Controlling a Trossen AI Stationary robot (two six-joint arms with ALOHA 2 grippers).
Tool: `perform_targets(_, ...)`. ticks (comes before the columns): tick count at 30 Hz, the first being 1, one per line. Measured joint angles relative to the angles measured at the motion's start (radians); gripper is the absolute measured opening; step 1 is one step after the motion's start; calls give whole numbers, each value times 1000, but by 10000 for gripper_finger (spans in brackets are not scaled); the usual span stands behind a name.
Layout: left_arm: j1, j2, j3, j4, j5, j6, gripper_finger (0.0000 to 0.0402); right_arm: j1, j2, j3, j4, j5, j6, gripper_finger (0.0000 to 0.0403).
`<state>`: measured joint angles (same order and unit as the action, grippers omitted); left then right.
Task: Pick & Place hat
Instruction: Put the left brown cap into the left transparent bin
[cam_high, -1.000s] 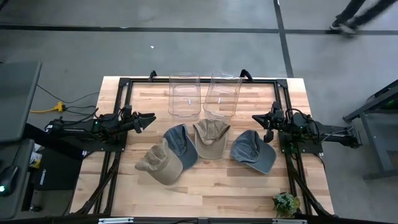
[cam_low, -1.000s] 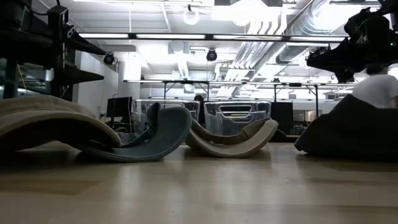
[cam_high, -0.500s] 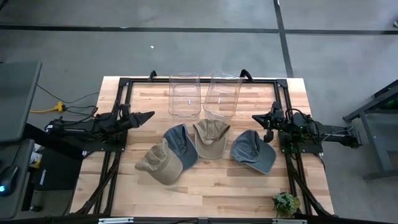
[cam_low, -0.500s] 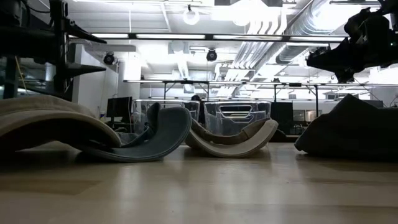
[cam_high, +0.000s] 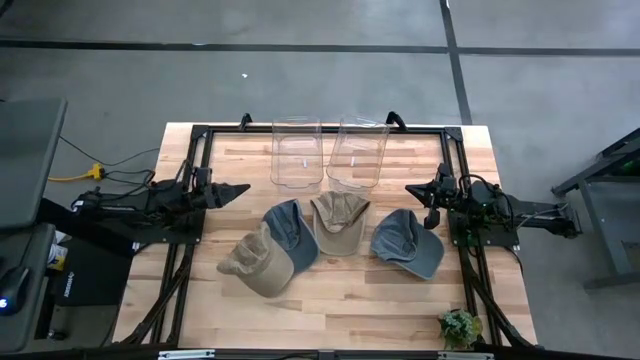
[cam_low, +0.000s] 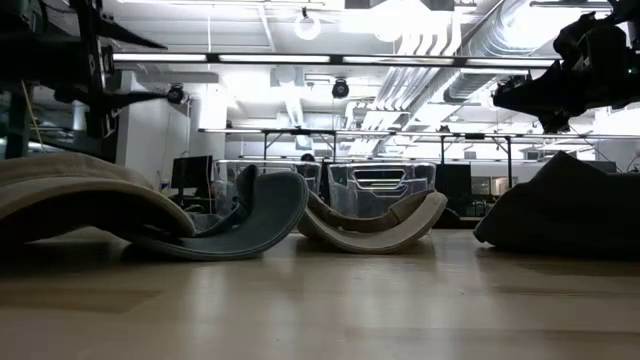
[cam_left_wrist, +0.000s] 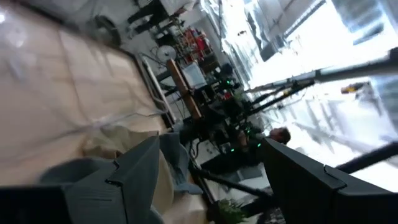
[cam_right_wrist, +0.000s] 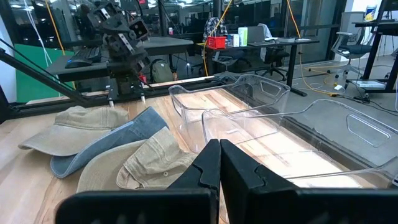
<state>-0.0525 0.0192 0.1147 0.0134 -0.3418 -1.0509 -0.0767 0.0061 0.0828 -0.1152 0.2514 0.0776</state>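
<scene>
Four hats are laid in a row across the middle of the counter: a tan hat nearest the left edge, a blue hat overlapping it, a khaki hat in the centre, and a grey hat towards the right edge. Two clear bins are set side by side at the far edge, behind the hats. The left claw is held near the left edge, its fingers spread, clear of every hat. The right claw is held near the right edge just behind the grey hat, its fingers pressed together on nothing. A small plant is seen at the near right corner.
</scene>
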Motion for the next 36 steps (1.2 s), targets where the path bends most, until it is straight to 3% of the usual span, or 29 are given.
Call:
perform_targets(8,0,63,176,-146,12,161,261,0,0,0,0,0,0,0)
perform_targets(21,0,303,498,-410,314,592,261,0,0,0,0,0,0,0)
perform_targets(36,0,633,704,-691,448,865,261,0,0,0,0,0,0,0)
